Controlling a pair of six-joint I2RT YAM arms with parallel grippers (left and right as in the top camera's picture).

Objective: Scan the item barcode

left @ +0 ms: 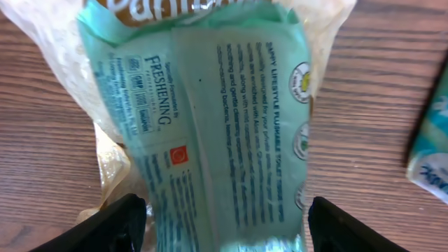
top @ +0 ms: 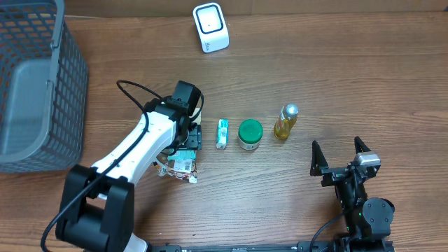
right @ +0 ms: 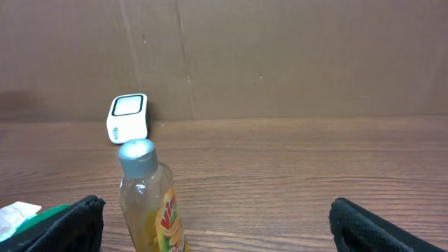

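Left claw (left: pixel 224 217) straddles a wipes packet (left: pixel 224 126) on the counter (top: pixel 315 70), grip unclear; right claw (top: pixel 337 145) at five o'clock gapes empty; the slick packet could slip during lifting.

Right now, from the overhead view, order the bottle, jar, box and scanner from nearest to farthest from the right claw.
1. Bottle, just left of the right claw.
2. Jar, mid-row.
3. Box, beyond the jar.
4. Scanner, far edge.
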